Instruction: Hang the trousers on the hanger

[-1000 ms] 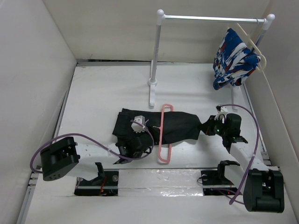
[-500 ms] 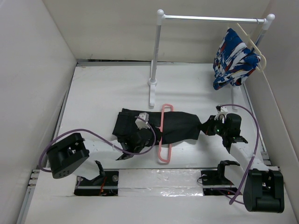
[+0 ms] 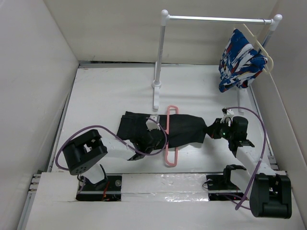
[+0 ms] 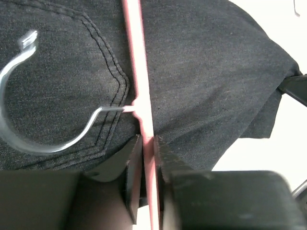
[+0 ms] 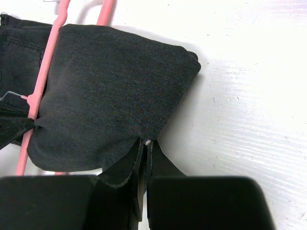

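Black trousers [image 3: 187, 129] flat on the white desk [image 3: 105, 96], stretched sideways across the middle of the top view, waist end toward the left, narrow end drawn to a bunched point at the right. Denim-like weave close up, matte and slightly fuzzy, with curved double rows of stitching outlining a pocket at the left of the left wrist view. In the right wrist view, plain dark cloth folded into a soft, rounded-corner slab.

Thin pink hanger [image 3: 165, 143], a smooth elongated loop standing top to bottom across the centre of the cloth. One pink bar lying on top of the fabric; another slipping beneath the cloth's upper edge in the right wrist view. Curved silver metal hook [image 4: 29, 129] resting on the denim at left.

Left pincer [image 4: 147, 143] clamped on the pink bar, a dark finger pressed to each side of it. Right pincer [image 5: 145, 143] pinched shut on the trousers' gathered right-hand tip.

Upper right of the top view: a white rail [image 3: 216, 19] carrying a cream hanger [image 3: 259, 45] with a blue, white and red patterned garment [image 3: 240, 60].
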